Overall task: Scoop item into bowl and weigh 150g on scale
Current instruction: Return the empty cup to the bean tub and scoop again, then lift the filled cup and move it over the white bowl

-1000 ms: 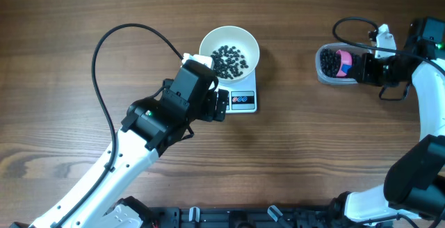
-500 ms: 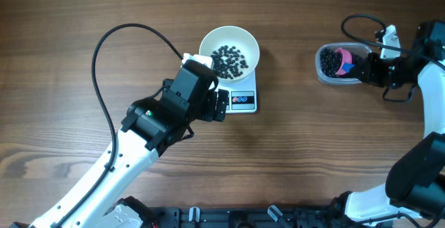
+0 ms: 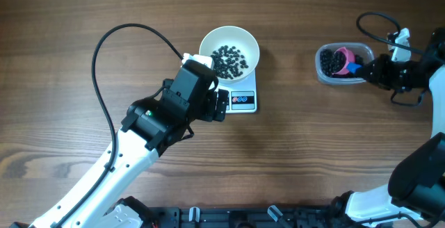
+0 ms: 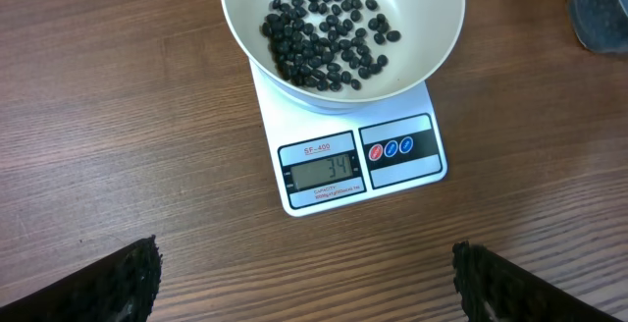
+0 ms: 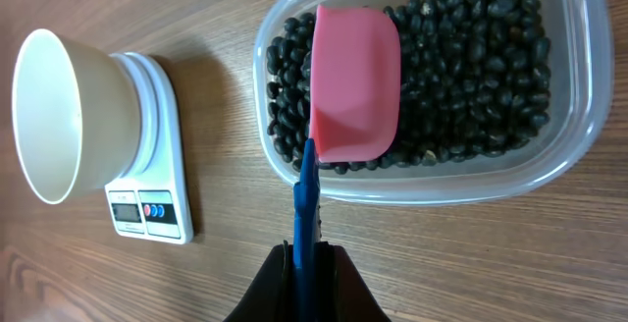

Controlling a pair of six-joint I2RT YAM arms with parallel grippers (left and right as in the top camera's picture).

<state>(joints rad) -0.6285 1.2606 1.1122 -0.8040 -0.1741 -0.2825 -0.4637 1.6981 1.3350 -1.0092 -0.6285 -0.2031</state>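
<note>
The beans (image 4: 329, 27) are contained in the bowl (image 4: 424, 8) on the scale (image 4: 339, 199). The left tool (image 4: 306, 281) is held spread, empty. The right tool (image 5: 312, 263) is clenched on the scoop (image 5: 355, 77) in the right-hand tub (image 5: 577, 131).

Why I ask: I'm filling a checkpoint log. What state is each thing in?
scale, switched on, display reads 34.
bowl, on the scale, partly filled with beans.
tub, uncovered, holding beans.
scoop, in the tub, handle gripped.
left gripper, jaws open, empty.
right gripper, jaws shut on the scoop handle.
</note>
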